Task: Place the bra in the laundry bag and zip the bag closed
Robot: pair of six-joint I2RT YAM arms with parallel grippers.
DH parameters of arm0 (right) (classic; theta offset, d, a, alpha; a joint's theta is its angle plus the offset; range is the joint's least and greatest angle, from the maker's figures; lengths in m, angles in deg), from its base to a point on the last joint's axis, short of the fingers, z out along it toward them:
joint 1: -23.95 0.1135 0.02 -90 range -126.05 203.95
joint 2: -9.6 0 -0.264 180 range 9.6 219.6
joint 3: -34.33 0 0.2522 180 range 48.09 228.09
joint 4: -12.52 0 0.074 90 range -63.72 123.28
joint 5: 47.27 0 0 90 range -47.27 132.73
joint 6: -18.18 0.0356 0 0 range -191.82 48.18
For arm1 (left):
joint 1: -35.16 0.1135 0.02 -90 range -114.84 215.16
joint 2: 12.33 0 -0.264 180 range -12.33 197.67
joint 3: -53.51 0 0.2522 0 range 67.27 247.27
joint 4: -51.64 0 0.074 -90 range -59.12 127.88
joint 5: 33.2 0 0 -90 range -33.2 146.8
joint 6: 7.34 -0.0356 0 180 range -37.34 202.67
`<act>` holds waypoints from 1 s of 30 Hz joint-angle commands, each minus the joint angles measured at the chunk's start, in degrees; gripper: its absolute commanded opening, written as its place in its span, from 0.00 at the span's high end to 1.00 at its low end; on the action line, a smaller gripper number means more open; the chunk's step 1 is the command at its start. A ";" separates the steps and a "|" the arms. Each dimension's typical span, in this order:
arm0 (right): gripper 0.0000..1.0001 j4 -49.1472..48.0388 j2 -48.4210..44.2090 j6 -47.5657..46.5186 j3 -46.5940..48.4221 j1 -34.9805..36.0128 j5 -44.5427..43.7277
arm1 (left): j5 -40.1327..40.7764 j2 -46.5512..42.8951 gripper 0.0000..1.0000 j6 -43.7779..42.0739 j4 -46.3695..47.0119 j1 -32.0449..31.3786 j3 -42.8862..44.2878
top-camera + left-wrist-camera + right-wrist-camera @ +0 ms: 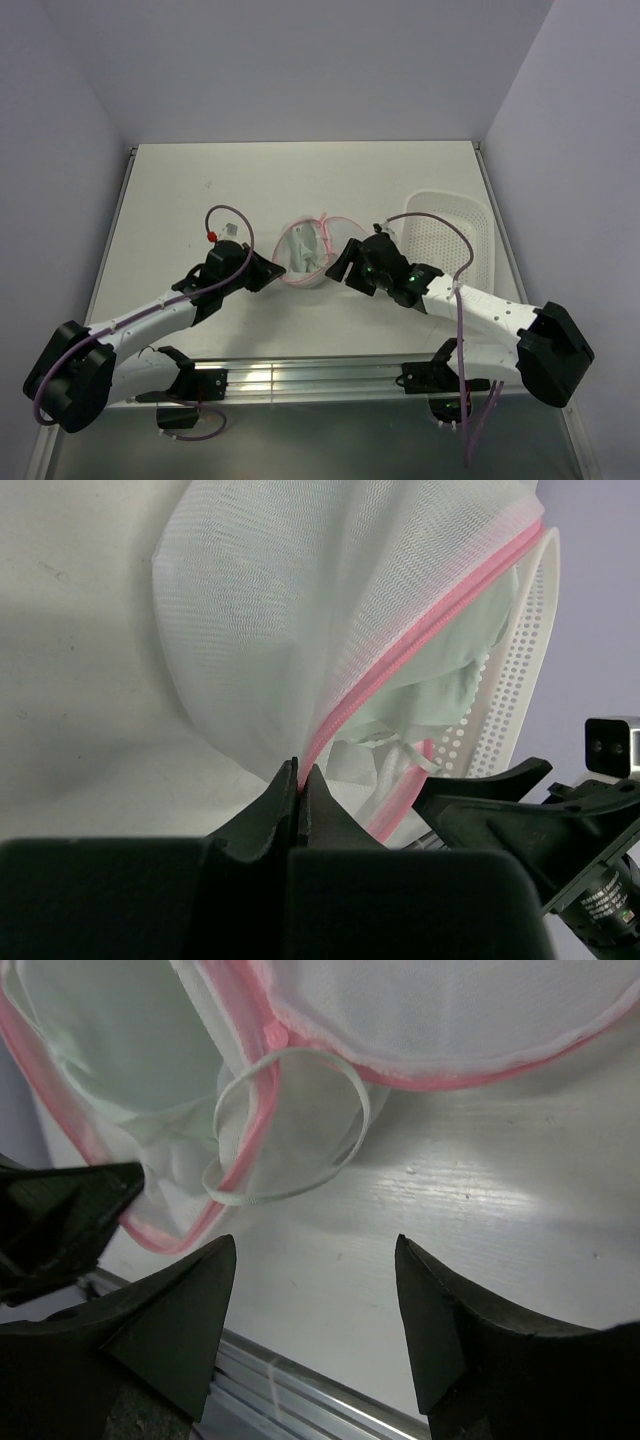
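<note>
Jaws: your left gripper (299, 772) pinches the laundry bag (265, 610) rim, right gripper (312, 1255) gapes empty; bra (445, 675) looks inside, so probably tuck the stray strap (352, 1095) at centre frame, then zip.

Nope, nothing readable in any of the views. I can't make out any print, logo, tag or number on the laundry bag (305, 255) or the white basket (445, 232).
</note>
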 commanded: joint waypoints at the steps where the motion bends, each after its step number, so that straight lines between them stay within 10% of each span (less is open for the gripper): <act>1: 0.28 -11.21 -3.63 7.73 -3.43 -2.63 1.88 | -0.66 0.18 1.00 -2.05 -1.16 -0.19 2.83; 30: 0.52 -32.84 1.55 24.88 -14.69 -5.71 1.62 | -1.63 0.44 1.00 -3.19 -1.86 -0.20 3.18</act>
